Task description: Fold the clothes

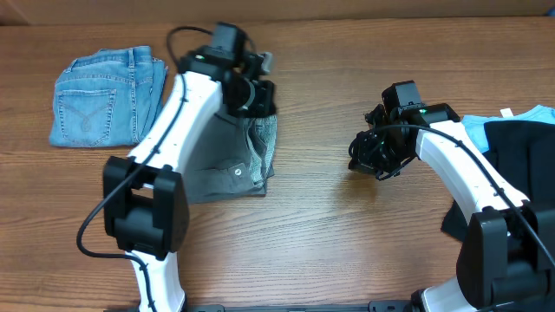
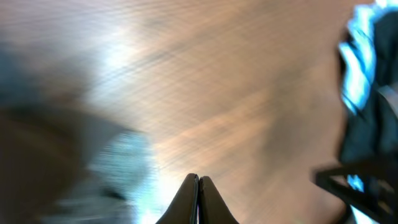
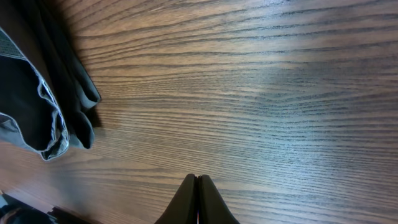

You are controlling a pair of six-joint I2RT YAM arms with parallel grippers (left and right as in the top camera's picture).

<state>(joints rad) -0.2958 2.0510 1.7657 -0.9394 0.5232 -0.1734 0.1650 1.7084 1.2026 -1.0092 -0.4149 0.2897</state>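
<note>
From the overhead camera I see the grey garment (image 1: 232,156) lying partly folded on the bench (image 1: 347,234), left of the middle, with a button showing near its lower edge. My left arm reaches across it, and the left hand (image 1: 253,94) sits over the garment's far end, toward the far edge of the bench. The left wrist picture is badly blurred. I can still make out its two fingertips (image 2: 199,186) pressed together with nothing between them, a smear of grey cloth (image 2: 118,168) to one side, and bare wood beyond.

The folded jeans (image 1: 106,97) rest in the far left corner, back pockets up, right beside the grey garment.

My right hand (image 1: 371,154) hangs over bare wood between the middle of the bench and its right edge. In its own camera the fingers (image 3: 198,186) are closed tip to tip and hold nothing, and the grey garment's layered edge (image 3: 43,106) shows at the left of that view, apart from the fingertips.

Against the right edge lies a heap of unfolded clothes: a light blue garment (image 1: 486,128) with a black garment (image 1: 520,152) on top of it, partly hidden by the right arm. I cannot tell how many pieces are in the heap
</note>
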